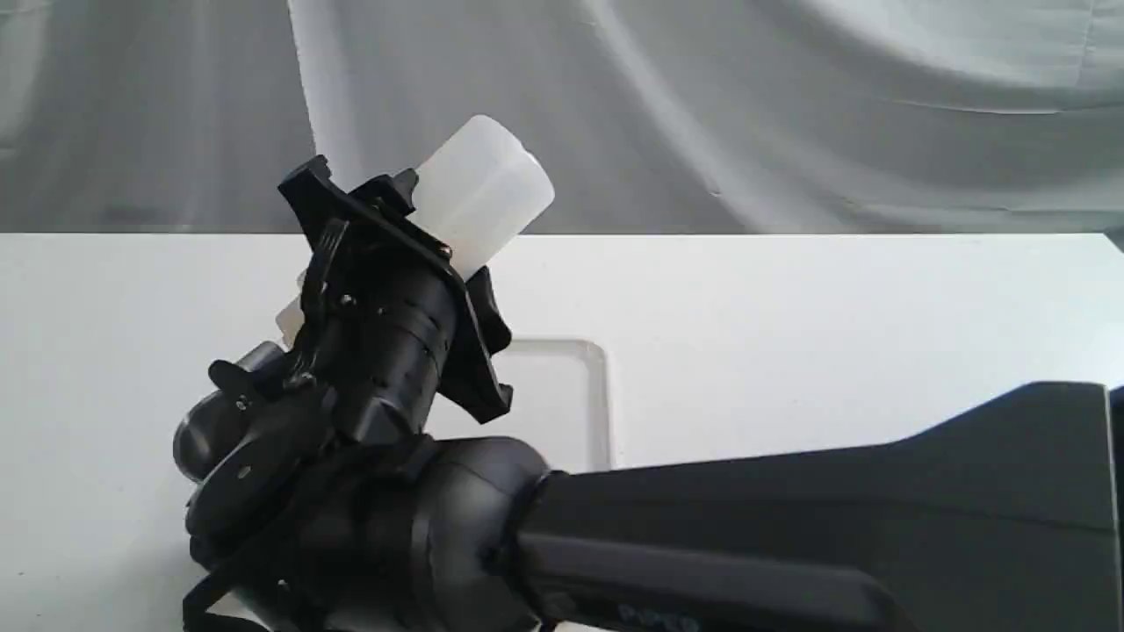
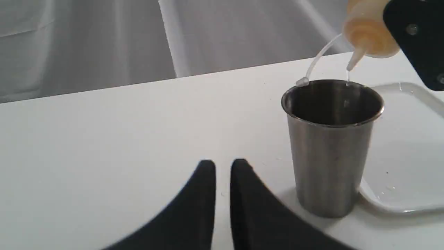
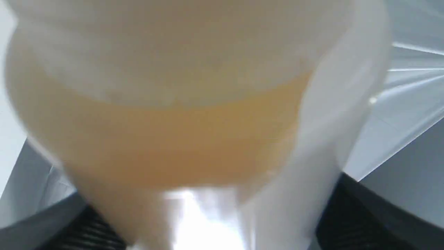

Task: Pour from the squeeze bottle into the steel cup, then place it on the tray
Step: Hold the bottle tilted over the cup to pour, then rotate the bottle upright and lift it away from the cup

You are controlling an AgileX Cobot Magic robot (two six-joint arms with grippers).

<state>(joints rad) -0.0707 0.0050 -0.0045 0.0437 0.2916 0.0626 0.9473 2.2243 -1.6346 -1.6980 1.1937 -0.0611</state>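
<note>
Right arm (image 1: 790,509), its tool (image 1: 417,233) gripping the squeeze bottle (image 1: 483,189), screens the tray (image 1: 575,386).

No readable text, label, brand, number or sign is showing in any view. A faint row of bluish marks is sitting on the black arm housing (image 1: 654,617) at the lower edge of the exterior view, too blurred to read. The translucent whitish plastic squeeze bottle (image 1: 483,189) and the brushed stainless-steel cup (image 2: 329,156) are showing plain walls.
</note>
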